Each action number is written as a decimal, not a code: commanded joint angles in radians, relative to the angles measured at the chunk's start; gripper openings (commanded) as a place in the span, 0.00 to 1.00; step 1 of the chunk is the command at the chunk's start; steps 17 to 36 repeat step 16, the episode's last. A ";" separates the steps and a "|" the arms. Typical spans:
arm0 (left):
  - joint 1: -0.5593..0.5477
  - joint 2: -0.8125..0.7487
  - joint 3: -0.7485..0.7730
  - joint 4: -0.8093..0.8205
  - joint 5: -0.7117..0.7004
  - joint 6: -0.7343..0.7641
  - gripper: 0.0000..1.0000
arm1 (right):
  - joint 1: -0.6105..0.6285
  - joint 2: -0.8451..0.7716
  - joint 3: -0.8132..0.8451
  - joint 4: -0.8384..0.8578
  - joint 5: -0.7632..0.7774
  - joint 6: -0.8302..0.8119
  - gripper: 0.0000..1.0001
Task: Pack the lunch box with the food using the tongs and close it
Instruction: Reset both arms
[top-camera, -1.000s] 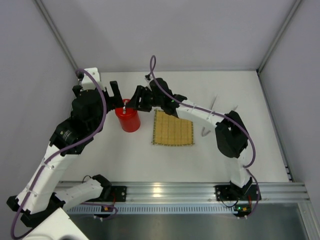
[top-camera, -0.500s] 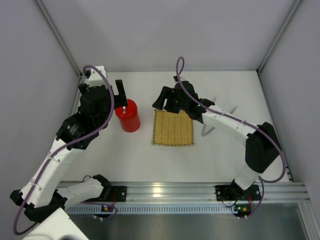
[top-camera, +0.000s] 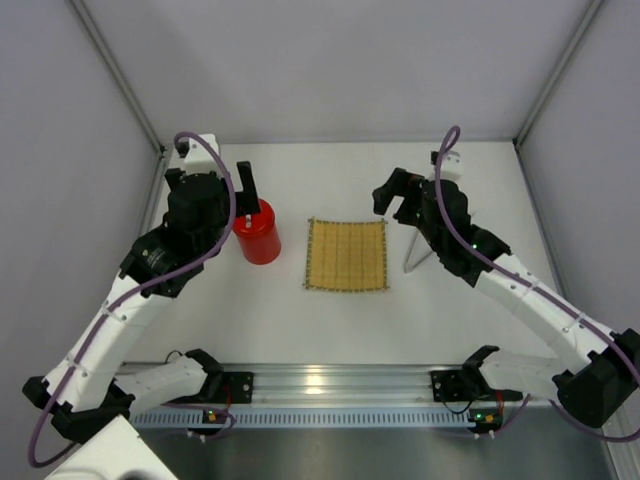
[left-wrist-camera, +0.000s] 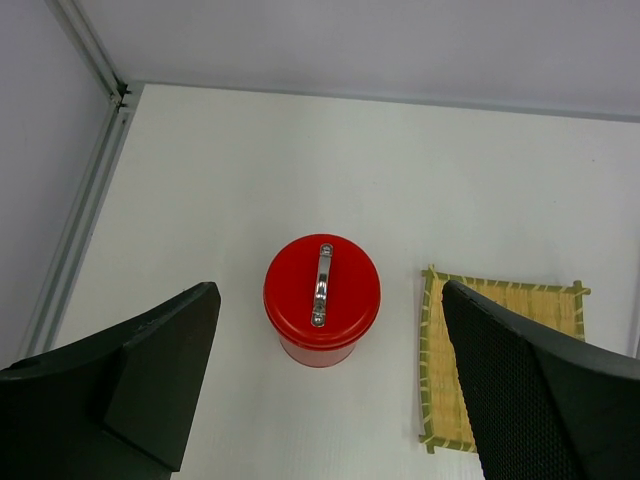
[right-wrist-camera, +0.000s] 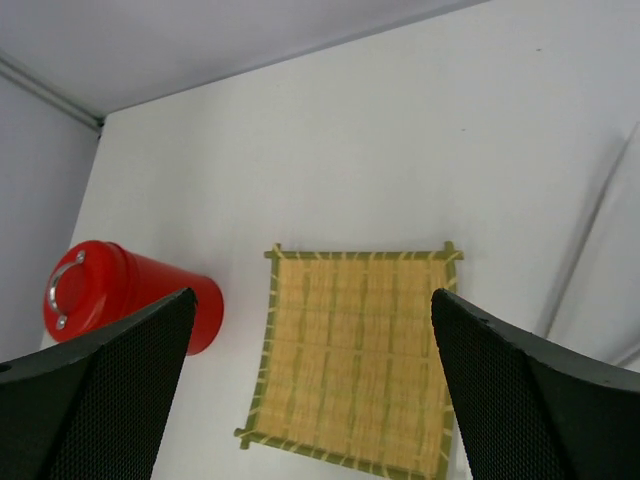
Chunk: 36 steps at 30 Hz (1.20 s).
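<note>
The lunch box (top-camera: 257, 235) is found upright on the table (top-camera: 300, 320), with the lid (left-wrist-camera: 350, 300) seated, at 9 o'clock of the bamboo mat (top-camera: 346, 254) and apart from it. The tongs (top-camera: 412, 256) are noted lying at 3 o'clock of the mat. The left gripper (top-camera: 243, 192) is held above the lunch box, jaws spread wide, nothing gripped. The right gripper (top-camera: 396, 198) is raised at 1 o'clock of the mat, jaws likewise wide and empty.

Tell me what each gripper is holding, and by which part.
Nothing is held. Both the left gripper and the right gripper are open and empty; the lunch box and the tongs lie untouched.
</note>
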 joint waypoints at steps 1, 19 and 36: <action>-0.001 0.004 -0.010 0.062 0.013 -0.005 0.98 | -0.009 -0.074 -0.069 -0.049 0.169 -0.057 1.00; 0.001 0.007 -0.038 0.073 0.028 -0.004 0.98 | -0.015 -0.114 -0.100 -0.046 0.226 -0.096 0.99; 0.001 0.007 -0.038 0.073 0.028 -0.004 0.98 | -0.015 -0.114 -0.100 -0.046 0.226 -0.096 0.99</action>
